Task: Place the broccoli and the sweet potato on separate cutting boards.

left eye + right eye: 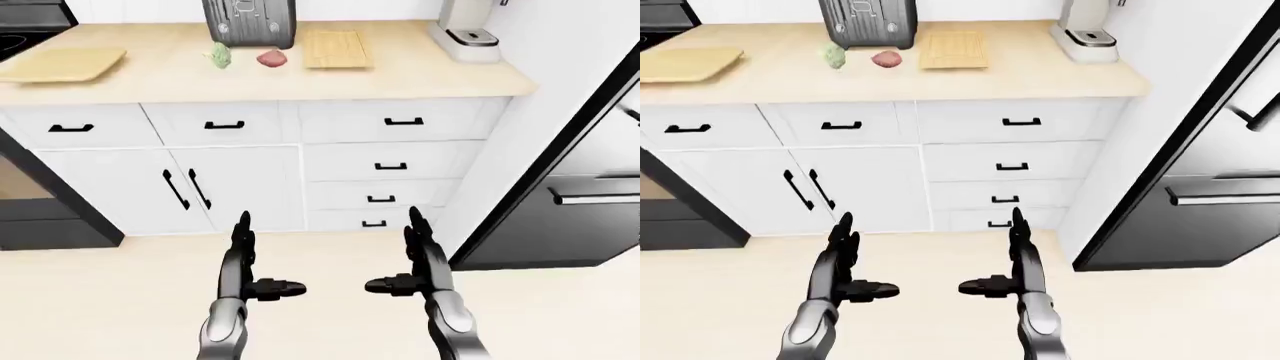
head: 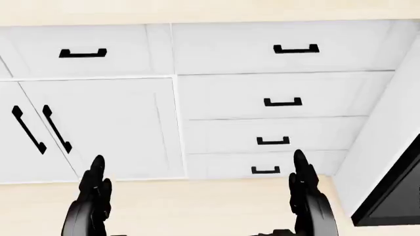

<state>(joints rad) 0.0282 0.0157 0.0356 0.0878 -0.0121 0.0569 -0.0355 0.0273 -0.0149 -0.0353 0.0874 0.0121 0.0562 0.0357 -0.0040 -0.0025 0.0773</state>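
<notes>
Left-eye view: broccoli [image 1: 219,55] and sweet potato [image 1: 271,58] sit at twelve o'clock on the counter [image 1: 420,75], between two cutting boards [image 1: 62,64] [image 1: 336,49].

Head view: drawers, cupboard doors, the counter's edge and both hands.

Right-eye view: left hand [image 1: 845,281] and right hand [image 1: 1005,279] spread wide, empty. Approach comes first; step closer.

The broccoli [image 1: 219,55] is a small pale-green floret lying on the light wood countertop, near the top of the left-eye view. Just to its right, close but apart from it, lies the sweet potato [image 1: 271,58], a rounded reddish-pink lump. To the right of the sweet potato a small, light wood cutting board [image 1: 337,49] lies flat and bare. Well to the left of the broccoli a larger cutting board [image 1: 62,64] also lies flat and bare.
</notes>
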